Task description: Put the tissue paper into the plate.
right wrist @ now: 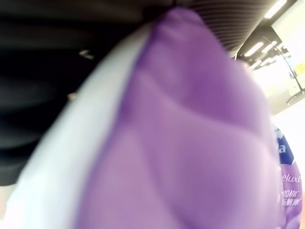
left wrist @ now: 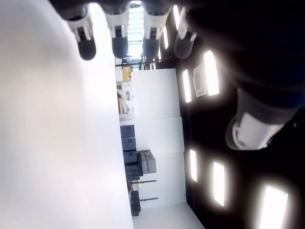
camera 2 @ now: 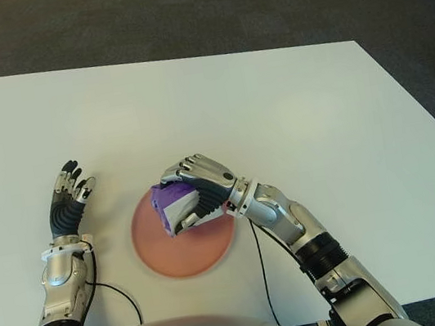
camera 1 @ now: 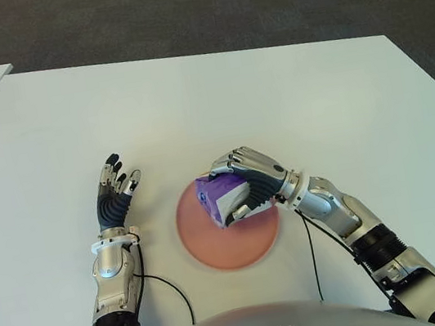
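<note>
White laminate table (camera 1: 209,106), spanning the whole view; dark carpet beyond the far edge.

Left hand (camera 1: 115,194): on the left, well apart from the plate's left rim, palm turned inward, fingers (camera 1: 113,164) extended and loosely spread, holding nothing. Idle.

Pink-orange round plate (camera 1: 236,251): centre, near the table's front edge, flat on the surface.

Tissue paper (camera 1: 221,197): purple and white soft pack, over the plate's upper part, clasped in the right hand; contact between pack and plate cannot be told.

Right hand (camera 1: 249,179): reaching in from the right, over the plate's far rim, fingers (camera 1: 238,163) curled across the top of the pack, thumb underneath on the white face. Wrist view filled by purple wrapper pressed close to the palm, confirming a full grip.

Risks, as judged: pack positioned toward the far rim, not the middle, so early release likely to leave it overhanging or tipping off onto the table. Soft wrapper liable to cling to the fingertips on opening and drag sideways. Downward press on the rim apt to tilt or shift the light plate.
</note>
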You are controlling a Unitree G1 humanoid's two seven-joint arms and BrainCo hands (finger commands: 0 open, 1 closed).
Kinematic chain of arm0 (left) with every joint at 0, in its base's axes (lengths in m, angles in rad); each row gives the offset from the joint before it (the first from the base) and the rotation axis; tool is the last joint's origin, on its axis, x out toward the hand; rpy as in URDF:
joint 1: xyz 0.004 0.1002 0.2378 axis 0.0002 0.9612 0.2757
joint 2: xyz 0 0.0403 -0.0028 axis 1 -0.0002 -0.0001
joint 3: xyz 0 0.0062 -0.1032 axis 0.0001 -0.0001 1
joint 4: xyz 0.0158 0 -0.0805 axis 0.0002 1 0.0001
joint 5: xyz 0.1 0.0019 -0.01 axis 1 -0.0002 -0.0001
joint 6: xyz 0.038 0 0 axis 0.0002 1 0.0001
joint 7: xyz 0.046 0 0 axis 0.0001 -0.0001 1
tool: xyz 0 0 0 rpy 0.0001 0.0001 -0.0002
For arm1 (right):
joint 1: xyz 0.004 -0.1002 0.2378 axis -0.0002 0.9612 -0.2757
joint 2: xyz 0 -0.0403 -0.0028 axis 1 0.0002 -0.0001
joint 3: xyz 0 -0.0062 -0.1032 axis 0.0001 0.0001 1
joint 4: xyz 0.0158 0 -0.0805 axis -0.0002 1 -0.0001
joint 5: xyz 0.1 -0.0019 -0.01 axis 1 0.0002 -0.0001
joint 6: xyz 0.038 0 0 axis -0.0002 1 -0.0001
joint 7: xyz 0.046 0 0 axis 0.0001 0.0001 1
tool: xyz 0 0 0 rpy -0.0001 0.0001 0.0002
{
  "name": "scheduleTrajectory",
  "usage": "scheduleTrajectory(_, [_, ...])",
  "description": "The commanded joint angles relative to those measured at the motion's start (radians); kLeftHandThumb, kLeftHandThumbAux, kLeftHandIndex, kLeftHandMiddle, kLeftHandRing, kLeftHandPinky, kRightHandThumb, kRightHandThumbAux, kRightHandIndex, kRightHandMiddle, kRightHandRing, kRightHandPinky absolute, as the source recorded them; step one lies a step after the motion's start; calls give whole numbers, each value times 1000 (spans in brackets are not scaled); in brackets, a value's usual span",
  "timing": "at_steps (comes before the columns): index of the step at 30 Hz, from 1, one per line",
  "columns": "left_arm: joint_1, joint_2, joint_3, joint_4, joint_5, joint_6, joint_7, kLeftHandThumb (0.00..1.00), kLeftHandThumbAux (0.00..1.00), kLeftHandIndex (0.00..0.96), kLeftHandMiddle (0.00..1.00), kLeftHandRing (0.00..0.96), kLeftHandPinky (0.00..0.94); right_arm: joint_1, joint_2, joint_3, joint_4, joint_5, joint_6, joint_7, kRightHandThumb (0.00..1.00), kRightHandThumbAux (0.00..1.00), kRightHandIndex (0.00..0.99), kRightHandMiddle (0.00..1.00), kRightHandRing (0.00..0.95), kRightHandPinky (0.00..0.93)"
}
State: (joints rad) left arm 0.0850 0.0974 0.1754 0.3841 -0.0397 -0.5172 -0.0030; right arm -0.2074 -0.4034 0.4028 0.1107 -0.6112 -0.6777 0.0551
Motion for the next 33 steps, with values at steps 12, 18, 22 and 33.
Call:
scheduleTrajectory(12, [32, -14, -2, 25, -3, 39, 6, 0, 553, 0, 0, 0, 0, 5, 6, 41, 76, -31, 27, 34, 718, 706, 411, 413, 418, 395])
scheduleTrajectory(18, [31, -10, 0, 28, -1, 45, 6, 0, 553, 0, 0, 0, 0, 9, -42, 60, 32, -100, 23, 64, 225, 553, 141, 172, 138, 81])
scheduleTrajectory(22, [27, -11, 4, 34, -6, 50, 7, 0, 560, 0, 0, 0, 0, 10, -54, 72, 20, -127, 34, 73, 155, 530, 44, 86, 55, 21])
scheduleTrajectory(33, [17, -4, 6, 55, 4, 43, 9, 0, 577, 0, 0, 0, 0, 42, -107, 86, -38, -146, 12, 90, 126, 290, 0, 1, 0, 0])
